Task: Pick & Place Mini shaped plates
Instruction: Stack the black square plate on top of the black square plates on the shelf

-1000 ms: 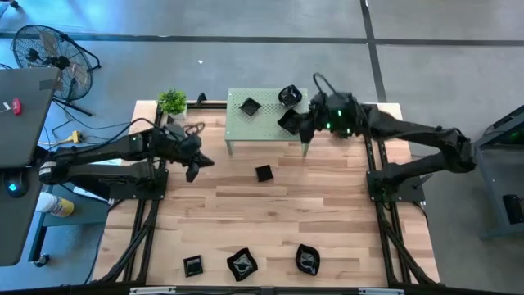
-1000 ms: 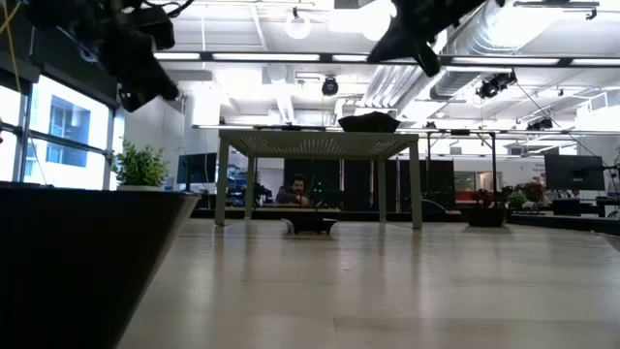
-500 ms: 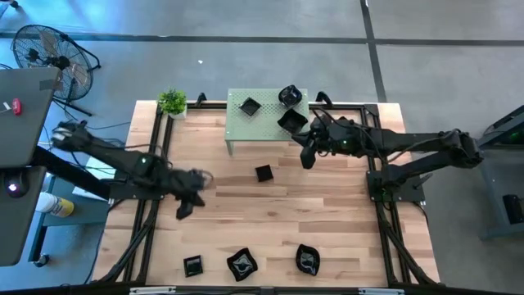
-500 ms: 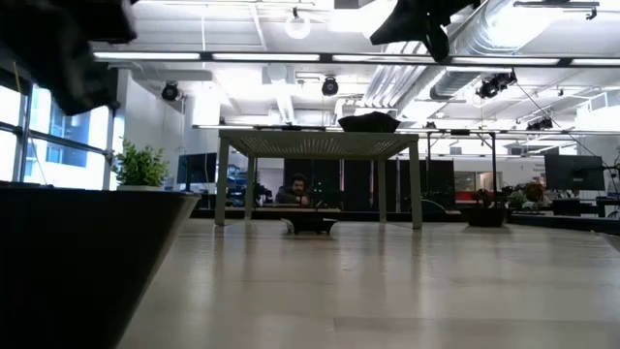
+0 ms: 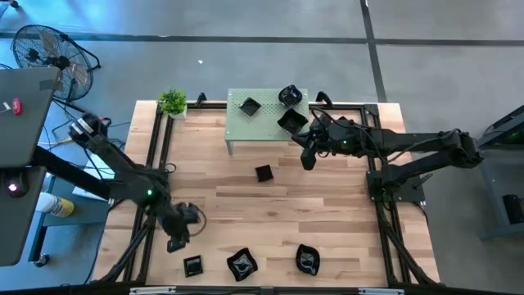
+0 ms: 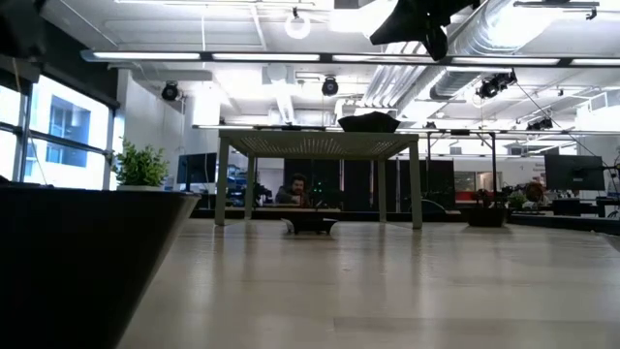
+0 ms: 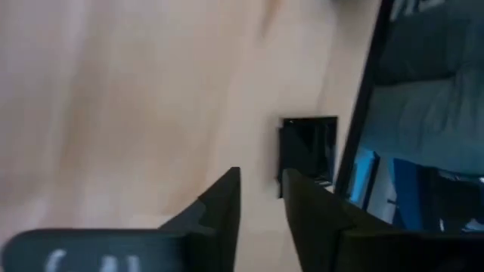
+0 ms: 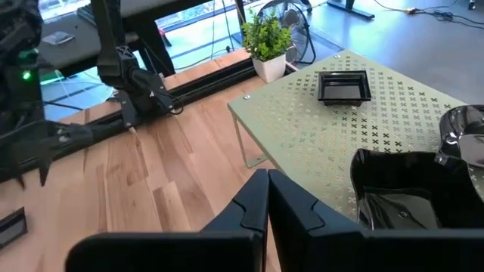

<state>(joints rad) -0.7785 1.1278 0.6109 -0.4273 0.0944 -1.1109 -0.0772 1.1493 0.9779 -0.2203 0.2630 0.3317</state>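
Note:
Three mini shaped plates, glossy black, lie on the green perforated stand (image 5: 260,127) at the far side: a square one (image 5: 250,105), a rounded one (image 5: 288,95) and a larger one (image 5: 291,121). Another square plate (image 5: 263,173) sits mid-table. Three more lie along the near edge: a small square (image 5: 192,265), a wavy one (image 5: 242,263) and a rounded one (image 5: 307,259). My left gripper (image 5: 173,243) hovers open just left of the small square plate (image 7: 308,147), with nothing between its fingers. My right gripper (image 5: 306,160) is shut and empty by the stand's right front corner.
A small potted plant (image 5: 172,102) stands at the far left corner of the table. Black frame rails (image 5: 155,164) run along both sides of the wooden top. Bare wood lies between the mid-table plate and the near row.
My left gripper has swept from the table's left middle toward the near edge and now hangs beside the small square plate. My right arm drew back a little from the stand toward the near side, then kept still.

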